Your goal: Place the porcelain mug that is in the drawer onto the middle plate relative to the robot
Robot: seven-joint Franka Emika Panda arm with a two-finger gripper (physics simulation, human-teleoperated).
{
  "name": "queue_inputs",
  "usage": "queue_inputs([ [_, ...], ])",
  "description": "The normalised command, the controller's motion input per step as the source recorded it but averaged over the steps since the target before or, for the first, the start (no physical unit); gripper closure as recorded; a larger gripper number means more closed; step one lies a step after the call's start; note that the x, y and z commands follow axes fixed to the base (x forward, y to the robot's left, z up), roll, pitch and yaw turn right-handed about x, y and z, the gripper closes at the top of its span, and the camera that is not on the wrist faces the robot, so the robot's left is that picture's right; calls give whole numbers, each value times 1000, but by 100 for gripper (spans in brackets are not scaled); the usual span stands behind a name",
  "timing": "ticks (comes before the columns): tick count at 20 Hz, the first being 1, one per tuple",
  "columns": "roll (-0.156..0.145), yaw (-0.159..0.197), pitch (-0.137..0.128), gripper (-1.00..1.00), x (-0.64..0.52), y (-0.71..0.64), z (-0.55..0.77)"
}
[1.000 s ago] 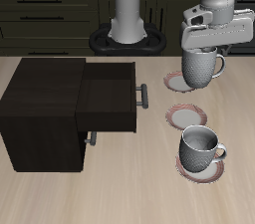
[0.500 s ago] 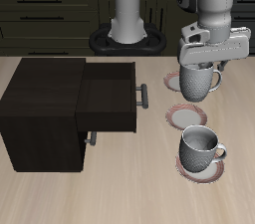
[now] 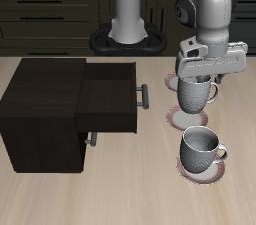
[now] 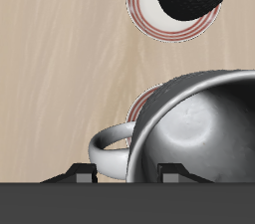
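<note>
- Hanging from the gripper (image 3: 199, 76), the porcelain mug (image 3: 196, 95) sits upright above the middle plate (image 3: 180, 118), its handle pointing away from the drawer (image 3: 109, 96).
- The exterior view does not settle whether the mug's base touches that plate or floats just over it.
- The gripper's 2 fingers pinch the mug at its rim; in the wrist view, the porcelain mug (image 4: 199, 128) fills the space below the finger bases, with the plate's striped rim (image 4: 147, 100) peeking out beside it.
- A 2nd grey mug (image 3: 201, 148) stands on the plate nearest the table's front edge (image 3: 207, 169), close beside the middle plate.
- The 3rd plate (image 3: 172, 80) lies farther back, largely hidden behind the gripper.
- The drawer is pulled open from the dark cabinet (image 3: 40, 114), its grey bar handle (image 3: 144, 95) facing the row of 3 plates.
- The robot (image 3: 206, 14) arm reaches down from above, while its round black base (image 3: 125, 39) stands at the table's back.
- The wooden table (image 3: 130, 194) carries everything.
</note>
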Motion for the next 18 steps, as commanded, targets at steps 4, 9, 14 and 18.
queue_inputs([
  [4, -14, -5, 35, 100, 78, -65, -295],
  [9, -4, -7, 40, 100, 6, -24, -292],
  [14, -2, -15, 47, 100, -29, 50, -326],
  [18, -6, -16, 67, 100, 29, -11, -390],
])
